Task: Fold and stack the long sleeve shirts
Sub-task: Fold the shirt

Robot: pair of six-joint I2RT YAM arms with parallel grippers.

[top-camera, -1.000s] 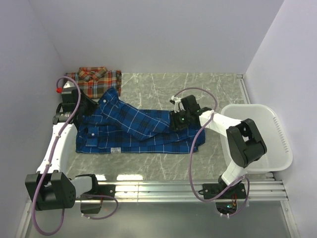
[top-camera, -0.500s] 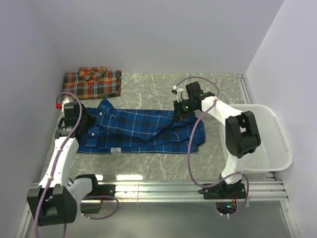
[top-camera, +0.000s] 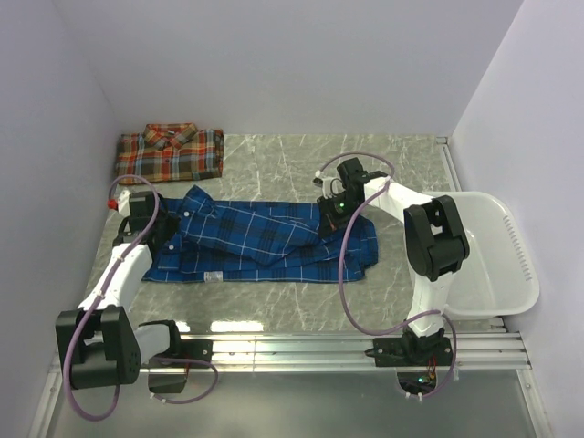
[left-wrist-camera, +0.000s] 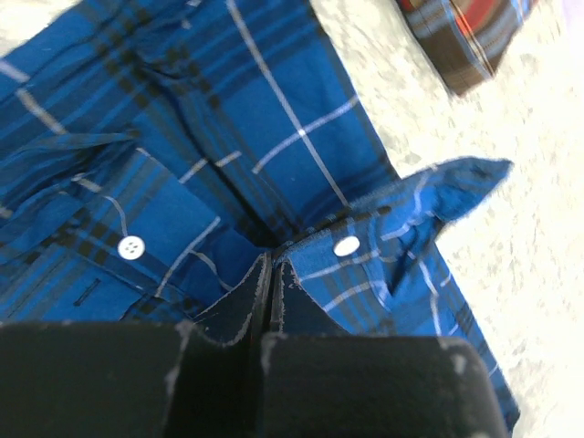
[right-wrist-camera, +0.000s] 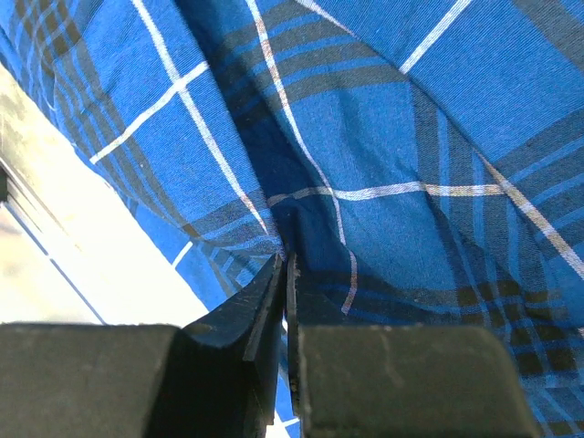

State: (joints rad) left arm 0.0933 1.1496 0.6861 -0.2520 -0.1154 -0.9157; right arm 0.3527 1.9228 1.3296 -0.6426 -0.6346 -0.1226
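Observation:
The blue plaid long sleeve shirt (top-camera: 265, 242) lies spread across the middle of the table, with one part folded over its front. My left gripper (top-camera: 164, 230) is at its collar end. In the left wrist view that gripper (left-wrist-camera: 272, 265) is shut on blue cloth (left-wrist-camera: 255, 119) beside a white button. My right gripper (top-camera: 330, 212) sits on the shirt's right part. Seen from the right wrist, the right gripper (right-wrist-camera: 285, 260) is shut on a fold of the blue cloth (right-wrist-camera: 411, 137). The red-orange plaid shirt (top-camera: 169, 153) lies folded at the back left, and its corner (left-wrist-camera: 465, 36) shows in the left wrist view.
A white plastic basket (top-camera: 522, 260) stands at the right edge of the table, close to the right arm's elbow. Walls close in the left, back and right sides. A metal rail (top-camera: 365, 351) with the arm bases runs along the near edge.
The raised left part of the blue shirt has come lower but is still held up as my left gripper moved toward the front. My right gripper shut on the cloth.

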